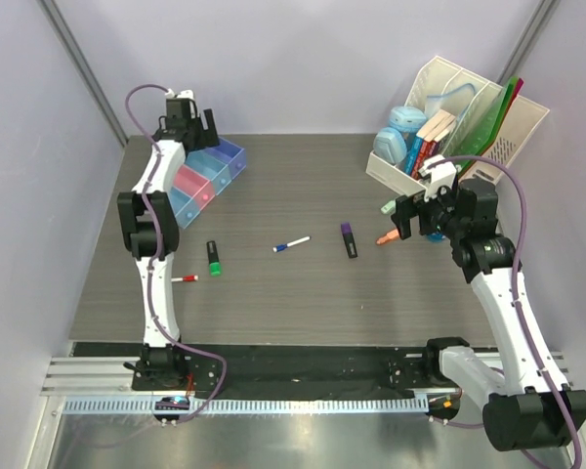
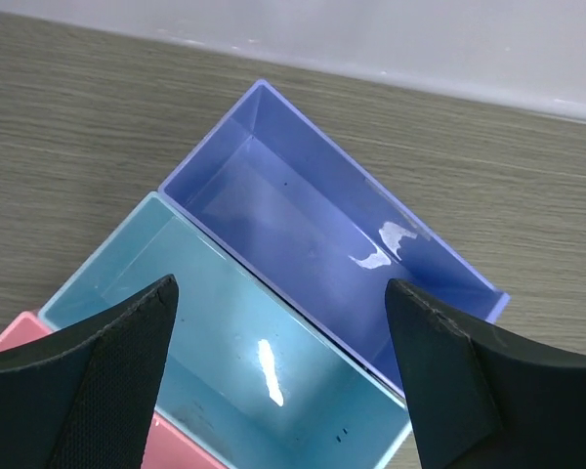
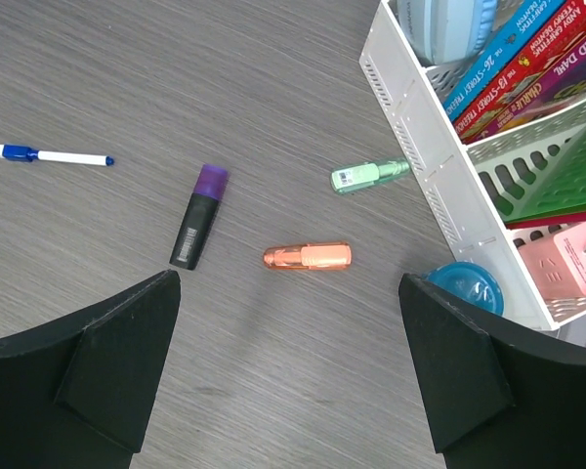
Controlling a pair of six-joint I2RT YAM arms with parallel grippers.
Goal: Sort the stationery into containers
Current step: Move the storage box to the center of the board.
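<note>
Sorting of stationery, top and wrist views. The left gripper (image 2: 281, 288) hung over the far-left row of containers (image 1: 210, 176), jaws spread and nothing between them; beneath it the purple tray (image 2: 303, 205) and the light blue tray (image 2: 225, 332) appeared empty. The right gripper (image 3: 291, 281), likewise released and empty, hovered near the white rack (image 3: 420, 127), well above an orange highlighter (image 3: 307, 257). The rest lay loose on the table (image 1: 293, 293): a pale green highlighter (image 3: 369, 176) and a blue roll (image 3: 466, 286) beside the rack, a purple highlighter (image 3: 199, 215) and a blue-capped marker (image 3: 54, 155) at centre, and a green highlighter (image 1: 214, 258) and a red-capped marker (image 1: 184, 279) at near left. The step in hand was probably the left gripper's move at the purple tray. The orange highlighter's barrel lay roughly along the line between the right gripper's fingers, so for a pick the wrist would best turn to close across the barrel at mid-length, descending clear of the rack wall and the roll.
</note>
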